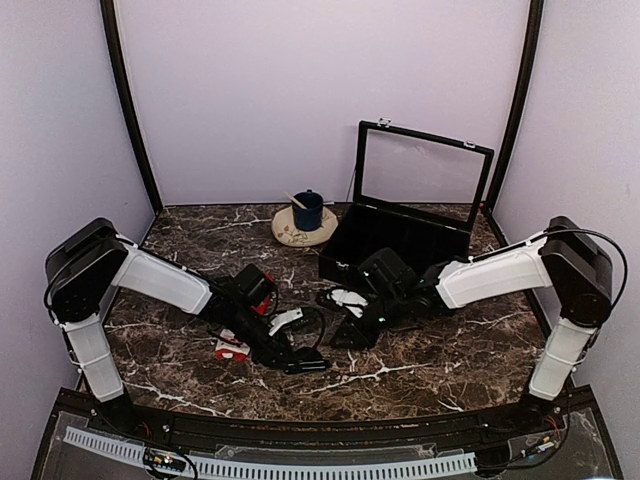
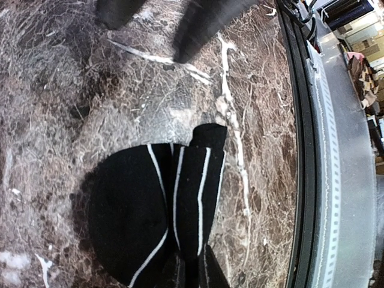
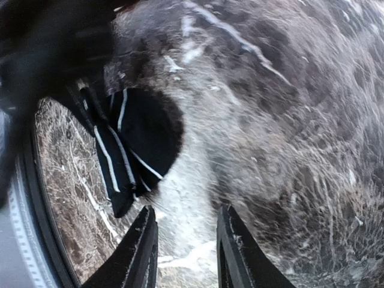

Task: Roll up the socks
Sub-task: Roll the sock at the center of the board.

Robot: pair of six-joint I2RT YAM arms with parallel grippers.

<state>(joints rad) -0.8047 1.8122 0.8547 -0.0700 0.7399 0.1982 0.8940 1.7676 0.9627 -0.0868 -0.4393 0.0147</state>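
The black sock (image 2: 150, 204) with thin white stripes lies bunched on the marble table near its front edge. My left gripper (image 2: 193, 252) is shut on a fold of that sock. The same sock (image 3: 135, 138) appears in the right wrist view, ahead and to the left of my right gripper (image 3: 186, 210), which stands open just above bare marble with nothing between its fingers. From above, the two grippers, left (image 1: 305, 362) and right (image 1: 347, 335), are close together but apart over the table's front half. The red sock (image 1: 232, 347) lies beside the left arm, untouched.
A blue mug (image 1: 308, 210) on a cream saucer (image 1: 296, 234) stands at the back. Right of it is an open black case (image 1: 400, 245) with a clear lid. The table's front edge and a metal rail (image 2: 321, 150) run close to the black sock.
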